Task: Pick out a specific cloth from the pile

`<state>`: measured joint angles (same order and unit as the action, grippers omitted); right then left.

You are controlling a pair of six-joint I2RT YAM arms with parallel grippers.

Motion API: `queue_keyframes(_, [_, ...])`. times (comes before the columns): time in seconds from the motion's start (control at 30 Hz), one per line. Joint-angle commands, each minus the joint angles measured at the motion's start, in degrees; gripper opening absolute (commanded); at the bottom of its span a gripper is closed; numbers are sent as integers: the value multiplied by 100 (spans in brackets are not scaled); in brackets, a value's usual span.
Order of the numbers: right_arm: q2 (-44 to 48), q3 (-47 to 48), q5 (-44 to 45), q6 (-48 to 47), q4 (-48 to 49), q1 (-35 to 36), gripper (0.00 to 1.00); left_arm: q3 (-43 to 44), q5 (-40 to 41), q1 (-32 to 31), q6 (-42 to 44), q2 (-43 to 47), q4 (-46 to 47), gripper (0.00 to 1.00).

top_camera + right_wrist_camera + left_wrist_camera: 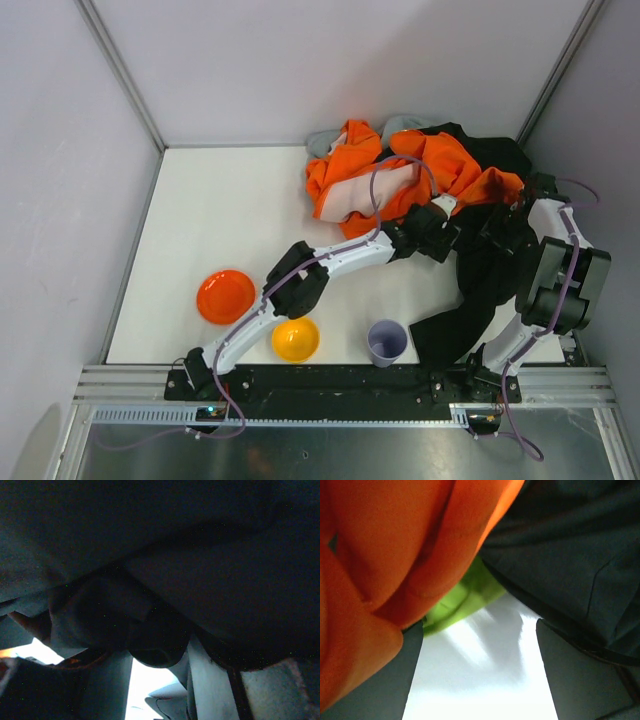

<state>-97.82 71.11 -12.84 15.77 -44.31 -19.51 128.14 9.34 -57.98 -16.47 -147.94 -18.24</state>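
The lime-green cloth (462, 600) shows only in the left wrist view, a small fold peeking out between the orange garment (395, 555) and the black garment (570, 545), lying on the white table. My left gripper (480, 635) is open just short of it, with bare table between the fingers. In the top view the left gripper (445, 222) is at the pile's near edge, and the green cloth is hidden there. My right gripper (505, 215) is buried in the black garment (480, 270). In the right wrist view its fingers (105, 690) are part open around a dark fold (155, 647).
The pile fills the back right corner: the orange garment (350, 170), the black garment, and a grey cloth (322, 140) behind. An orange plate (225, 296), a yellow bowl (295, 339) and a lavender cup (387, 342) stand near the front edge. Walls enclose the table.
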Motion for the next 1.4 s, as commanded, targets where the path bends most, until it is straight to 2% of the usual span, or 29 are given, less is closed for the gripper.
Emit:
queue_keyframes(0.0, [177,-115,102,-84,185,-105,50,782,434,-5,403,-305,218,99])
queue_keyframes(0.2, [242,-149,-37,-84,221,-162,50,1255,329,-5,626,-790,224,98])
queue_keyframes(0.33, [267,-157,-90,-80,232,-175,50,1212,431,4,671,-898,203,88])
queue_keyframes(0.4, [273,-163,-116,-75,237,-187,50,1167,521,16,618,-884,195,75])
queue_keyframes(0.53, [305,-174,-168,-78,247,-213,50,1205,571,73,576,-880,208,37])
queue_keyframes(0.63, [373,-199,-178,-72,259,-231,50,1175,492,147,559,-819,208,13])
queue_keyframes(0.7, [436,-215,-191,-63,268,-236,50,1112,378,195,523,-689,218,4])
queue_keyframes(0.93, [829,-265,-467,-30,334,-238,51,698,2,204,662,233,368,1])
queue_keyframes(1.13, [1714,-383,-655,77,465,-202,73,-108,-349,150,708,1393,591,1])
queue_keyframes(1.23, [2002,-417,-800,149,483,-183,79,-304,-635,87,768,1801,611,1])
queue_keyframes(1.37, [2260,-430,-1065,256,485,-158,82,-360,-1132,-28,907,2254,617,1])
